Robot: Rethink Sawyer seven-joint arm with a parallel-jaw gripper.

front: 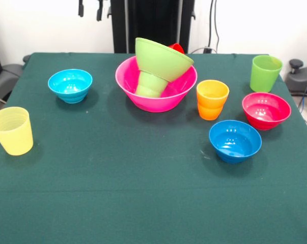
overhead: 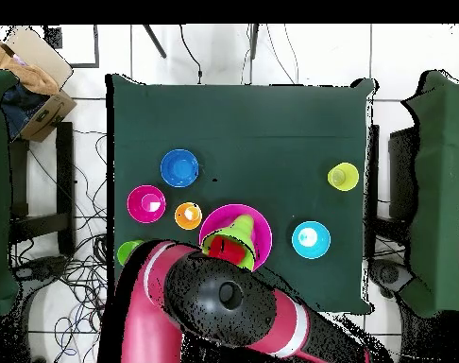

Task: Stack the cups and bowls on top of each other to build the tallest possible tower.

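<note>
On the dark green table [front: 143, 193], the front view runs from the pale yellow cup [front: 12, 130], upright near the left edge and nearer than the rest, to the light blue bowl [front: 70, 85], which sits farther back and well apart from it. At the middle, toward the far side, stands the large pink bowl [front: 156, 84]. Inside it the small green cup [front: 150, 84] stands mouth down, and the lime green bowl [front: 162, 60] rests on that cup, tilted so its base points down and to the left and its rim leans on the pink bowl's right wall. A sliver of the red cup [front: 176, 48] shows behind the tilted bowl; from overhead the red cup [overhead: 234, 251] lies within the tilted green bowl. So the tower is not upright. Right of the pink bowl, near but apart from it, the orange cup [front: 212, 99] stands upright. The darker blue bowl [front: 235, 140] sits nearer, and the magenta bowl [front: 266, 110] lies just to the right of the orange cup. The taller lime green cup [front: 266, 73] stands upright at the far right. Two dark tips of the gripper [front: 90, 8] hang at the top edge, left of centre, touching nothing; whether it is open or closed cannot be told. Overhead, the red and black arm [overhead: 214, 307] covers the table edge by the pink bowl.
</note>
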